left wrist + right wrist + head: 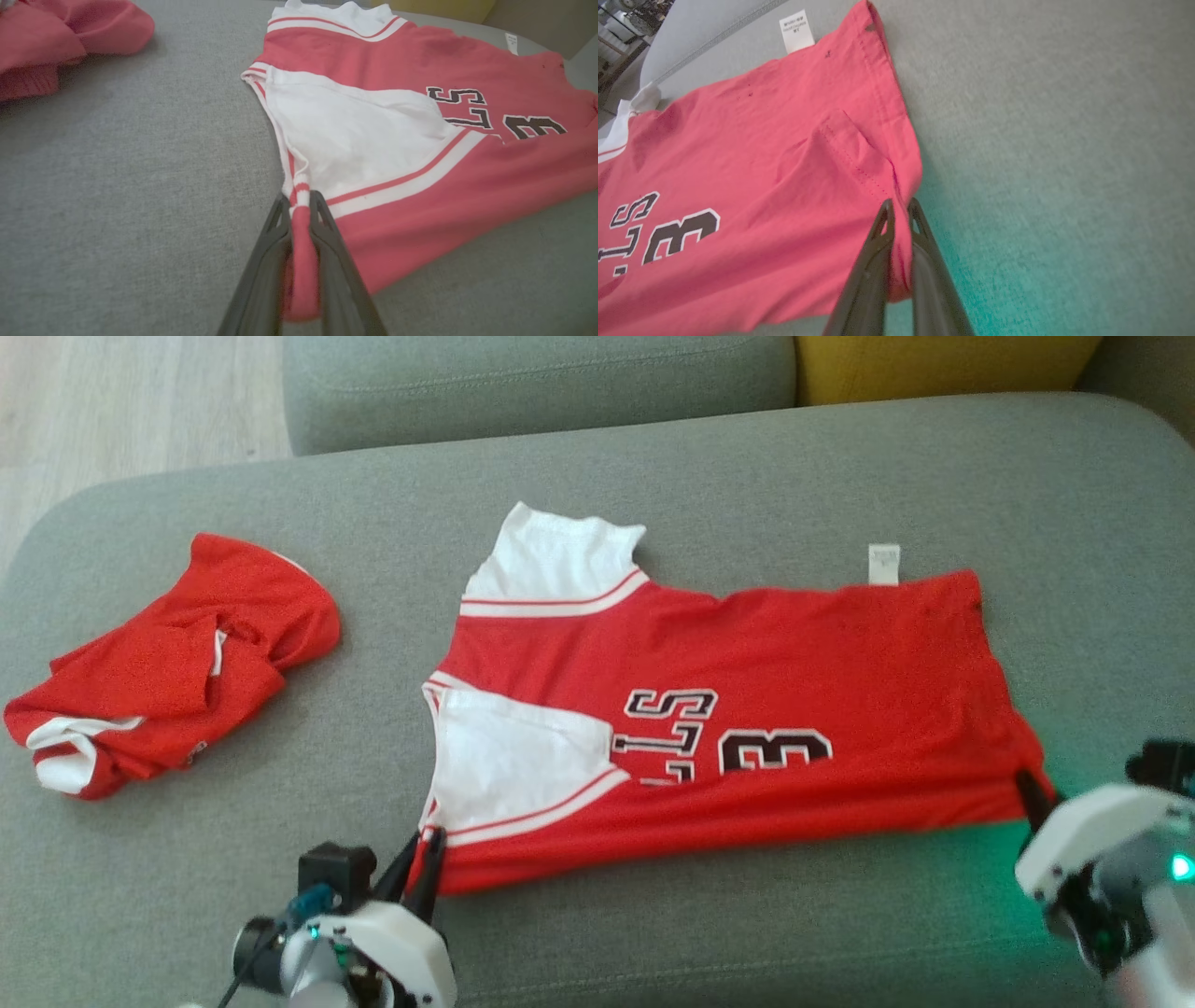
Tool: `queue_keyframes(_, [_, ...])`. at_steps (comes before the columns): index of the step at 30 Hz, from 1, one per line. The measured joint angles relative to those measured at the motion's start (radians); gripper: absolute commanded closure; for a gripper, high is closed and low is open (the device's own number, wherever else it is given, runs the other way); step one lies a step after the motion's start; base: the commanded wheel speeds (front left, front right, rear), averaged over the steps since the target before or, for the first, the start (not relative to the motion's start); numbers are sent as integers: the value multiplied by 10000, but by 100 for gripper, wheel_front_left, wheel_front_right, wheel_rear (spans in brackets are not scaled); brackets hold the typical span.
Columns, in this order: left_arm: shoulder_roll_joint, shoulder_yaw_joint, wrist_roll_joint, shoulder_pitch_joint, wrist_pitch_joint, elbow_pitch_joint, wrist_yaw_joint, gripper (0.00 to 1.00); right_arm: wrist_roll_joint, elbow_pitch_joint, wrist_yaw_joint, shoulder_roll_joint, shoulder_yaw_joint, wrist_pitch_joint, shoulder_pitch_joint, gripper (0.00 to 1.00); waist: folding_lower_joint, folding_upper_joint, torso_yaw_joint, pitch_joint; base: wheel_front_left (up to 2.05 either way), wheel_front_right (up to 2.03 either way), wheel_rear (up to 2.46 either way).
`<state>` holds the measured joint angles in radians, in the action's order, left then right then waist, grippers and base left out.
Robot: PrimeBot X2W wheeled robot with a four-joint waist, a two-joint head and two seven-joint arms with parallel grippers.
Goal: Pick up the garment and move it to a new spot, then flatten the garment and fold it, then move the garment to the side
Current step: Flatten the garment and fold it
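Head view, front edge of the grey sofa seat (653, 933): our left end effector (425, 847) is closed to a sliver on the near shoulder edge of the red jersey (794, 663), and our right end effector (1032, 795) is pinched even tighter on the near hem corner. We judge the fold to be the risk from here: each grip holds little cloth, so an uneven lift by the two arms, or drag on the rough upholstery, could pull a corner free or skew the crease. Both arms reach in low from the near side, wrists close to the seat, fingers angled into the cloth, left at the sleeve end, right at the hem end. Beyond them the jersey lies spread, mostly flat, mid-seat, a white tag (883, 564) poking past its far edge. A second red garment (177, 663) sits crumpled well apart to the left; a yellow cushion (934, 364) shows at the far right.
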<state>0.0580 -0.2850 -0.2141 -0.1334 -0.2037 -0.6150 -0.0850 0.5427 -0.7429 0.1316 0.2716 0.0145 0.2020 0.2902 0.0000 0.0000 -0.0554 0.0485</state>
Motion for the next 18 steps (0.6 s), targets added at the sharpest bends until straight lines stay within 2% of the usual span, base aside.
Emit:
queue_keyframes(4, [54, -117, -105, 391, 102, 297, -44, 100, 31, 782, 0, -23, -251, 468, -926, 100, 0, 0, -26, -89, 0, 0, 0])
queue_keyframes(5, [54, -159, -117, 434, 146, 349, -44, 85, 31, 947, 0, -52, -370, 562, -1109, 100, 0, 0, -29, -109, 0, 0, 0])
queue_keyframes(6, [56, -196, -117, 467, 176, 384, -42, 36, 25, 1099, 0, -81, -481, 642, -1260, 46, 0, 0, -35, -124, 0, 0, 0])
queue_keyframes(7, [56, -207, -117, 485, 174, 416, -38, 0, -10, 1250, 0, -113, -602, 639, -1384, 0, 0, 0, -45, -135, 0, 0, 0])
queue_keyframes(11, [63, -192, -234, 484, 119, 577, 13, 0, -339, 2067, 0, -380, -997, 596, -1571, 0, 0, 0, -90, -148, 0, 0, 0])
queue_keyframes(18, [40, 242, -470, 384, -405, 1436, 337, 0, -633, 3908, 0, -924, -995, -874, -1591, 0, 0, 0, -129, -11, 0, 0, 0])
